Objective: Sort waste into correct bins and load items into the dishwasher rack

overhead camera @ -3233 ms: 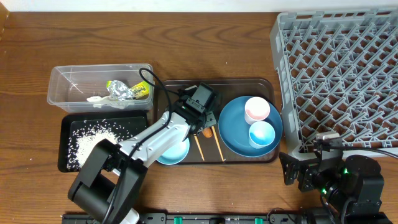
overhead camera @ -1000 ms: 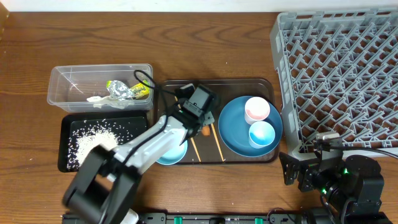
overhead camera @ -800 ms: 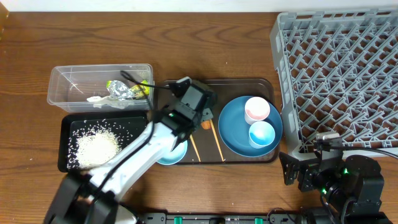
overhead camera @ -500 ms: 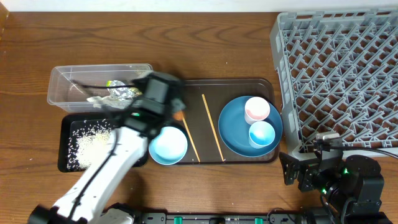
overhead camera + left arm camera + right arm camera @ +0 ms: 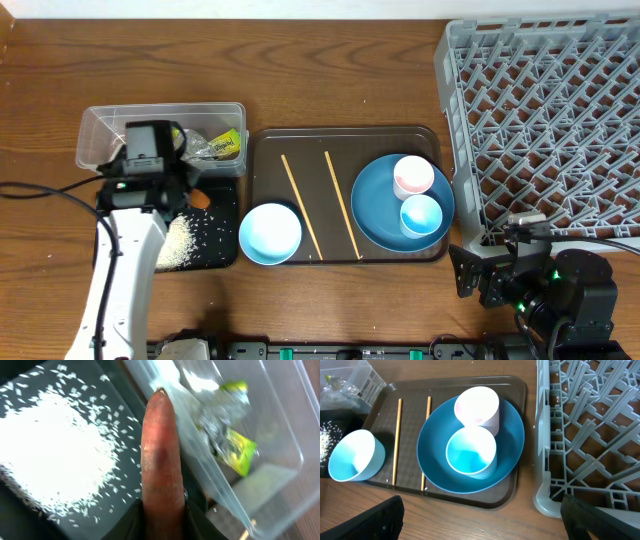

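My left gripper point(image 5: 162, 521) is shut on the slim orange carrot, which juts out over the black tray point(image 5: 117, 395) of rice point(image 5: 55, 455), right beside the clear tub point(image 5: 280, 425) holding the yellow-green wrapper point(image 5: 235, 445). From overhead the carrot hangs at the tray's upper right corner. My right gripper point(image 5: 485, 527) stands open near the table's front edge, with nothing between its fingers. Before it lie the blue plate point(image 5: 440, 475) with the pink cup point(image 5: 477, 407) and light blue cup point(image 5: 470, 452), the bowl point(image 5: 355, 455) and two chopsticks point(image 5: 397, 440).
The brown serving tray point(image 5: 345, 140) holds the plate, bowl point(image 5: 270, 232) and chopsticks point(image 5: 300, 205) in the middle. The grey dishwasher rack point(image 5: 545, 110) fills the right side, its near corner close to my right gripper point(image 5: 478, 272).
My left arm has swung left from the brown tray, carrying the carrot to the black tray by the tub. The chopsticks lie shifted. The right arm has not moved.
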Tool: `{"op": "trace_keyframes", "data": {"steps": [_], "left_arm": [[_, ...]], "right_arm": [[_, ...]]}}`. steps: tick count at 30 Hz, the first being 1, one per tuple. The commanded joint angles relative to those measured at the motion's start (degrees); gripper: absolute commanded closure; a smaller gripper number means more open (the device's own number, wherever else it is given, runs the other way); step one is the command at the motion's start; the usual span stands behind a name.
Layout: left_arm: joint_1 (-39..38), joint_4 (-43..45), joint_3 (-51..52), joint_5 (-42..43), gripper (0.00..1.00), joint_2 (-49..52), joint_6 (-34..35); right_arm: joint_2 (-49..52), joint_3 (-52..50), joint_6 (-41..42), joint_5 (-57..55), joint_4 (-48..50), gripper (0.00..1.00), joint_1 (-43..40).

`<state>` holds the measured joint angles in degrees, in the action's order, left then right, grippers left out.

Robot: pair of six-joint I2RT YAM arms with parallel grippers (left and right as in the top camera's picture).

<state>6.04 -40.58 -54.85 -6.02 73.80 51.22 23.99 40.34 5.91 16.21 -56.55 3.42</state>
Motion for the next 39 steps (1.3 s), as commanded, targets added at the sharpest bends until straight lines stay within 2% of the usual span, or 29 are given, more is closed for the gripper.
{"op": "trace_keyframes", "data": {"steps": [1, 10, 16, 18, 19, 22, 29, 39], "left_arm": [[2.0, 0.4, 2.4, -0.2, 0.76, 1.3, 0.3], [4.2, 7.1, 10.4, -0.2, 0.76, 4.9, 2.1], [4.7, 8.6, 11.3, -0.2, 0.74, 5.2, 2.1], [4.7, 8.6, 11.3, -0.2, 0.52, 5.2, 2.1], [4.7, 8.6, 11.3, -0.2, 0.44, 5.2, 2.0], [4.7, 8.6, 11.2, -0.2, 0.38, 5.2, 1.0], [4.7, 6.4, 7.5, 0.8, 0.37, 2.4, -6.4], [4.2, -2.1, 2.6, 14.9, 0.37, -13.2, -17.8]], "right_arm": [[-0.1, 0.9, 0.4, -0.1, -0.1, 0.01, 0.6], [-0.1, 0.9, 0.4, -0.1, -0.1, 0.01, 0.6], [-0.1, 0.9, 0.4, -0.1, -0.1, 0.01, 0.6], [-0.1, 0.9, 0.4, -0.1, -0.1, 0.01, 0.6], [-0.1, 0.9, 0.4, -0.1, -0.1, 0.01, 0.6], [-0.1, 0.9, 0.4, -0.1, -0.1, 0.01, 0.6], [-0.1, 0.9, 0.4, -0.1, -0.1, 0.01, 0.6], [-0.1, 0.9, 0.4, -0.1, -0.1, 0.01, 0.6]]}}
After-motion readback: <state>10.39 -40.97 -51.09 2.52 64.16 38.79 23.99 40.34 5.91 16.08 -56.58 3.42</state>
